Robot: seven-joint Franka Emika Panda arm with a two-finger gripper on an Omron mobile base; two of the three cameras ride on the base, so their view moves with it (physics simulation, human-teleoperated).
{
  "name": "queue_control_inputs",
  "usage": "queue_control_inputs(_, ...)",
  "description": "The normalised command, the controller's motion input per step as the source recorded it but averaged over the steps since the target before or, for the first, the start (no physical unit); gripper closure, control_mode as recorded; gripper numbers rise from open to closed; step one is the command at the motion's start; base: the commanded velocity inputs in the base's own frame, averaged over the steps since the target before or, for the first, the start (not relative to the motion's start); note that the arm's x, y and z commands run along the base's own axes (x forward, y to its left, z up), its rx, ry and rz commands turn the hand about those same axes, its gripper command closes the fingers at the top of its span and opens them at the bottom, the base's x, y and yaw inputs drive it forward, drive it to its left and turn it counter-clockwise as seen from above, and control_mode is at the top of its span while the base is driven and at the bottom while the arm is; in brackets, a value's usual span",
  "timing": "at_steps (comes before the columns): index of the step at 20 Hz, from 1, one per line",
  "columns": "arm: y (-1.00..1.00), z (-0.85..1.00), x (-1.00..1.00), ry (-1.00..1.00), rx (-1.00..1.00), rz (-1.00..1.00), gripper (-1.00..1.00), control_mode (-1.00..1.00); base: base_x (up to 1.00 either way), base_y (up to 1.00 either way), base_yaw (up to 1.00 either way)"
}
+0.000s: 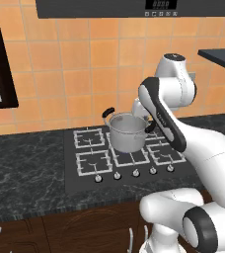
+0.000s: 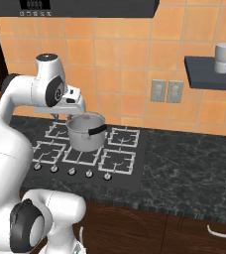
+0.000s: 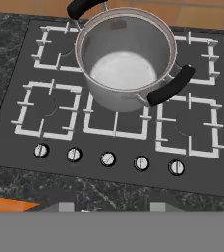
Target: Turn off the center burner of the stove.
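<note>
Above the stove (image 3: 6,123), the end effector hung well clear of the cooktop, looking down on the whole row of knobs. Its fingertips were too faint at the bottom of the hand view for me to tell how far apart they stood, and nothing appeared to be held between them. By my reading the task was barely begun: no knob was touched, and the reach down to the front edge was all left to do.

Set into the dark speckled surface (image 1: 25,168), the flat black stove carried pale-grey wire grates in left and right pairs, with the center burner (image 3: 115,123) between them. A steel pot (image 3: 126,59) with two black handles stood on the rear part of that centre grate, seemingly empty. Five small round silver knobs ran along the front edge; the middle knob (image 3: 107,159) had its slot at a slant, while its neighbours stood nearer upright, which I took as the one to be turned. No flame was visible.
</note>
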Motion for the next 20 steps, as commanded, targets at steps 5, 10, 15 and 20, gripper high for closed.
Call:
queue_control_inputs(5,0.14,-0.04,-0.14,-0.01,0.00,0.08,-1.00,-1.00,0.00,0.00,0.00)
queue_control_inputs(10,0.11,-0.01,-0.26,-0.04,-0.01,0.52,-1.00,-1.00,0.00,0.00,0.00)
queue_control_inputs(15,0.00,-0.10,-0.15,-0.05,-0.13,0.74,-1.00,-1.00,0.00,0.00,0.00)
queue_control_inputs(20,-0.03,-0.19,-0.15,-0.05,-0.27,0.84,-1.00,-1.00,0.00,0.00,0.00)
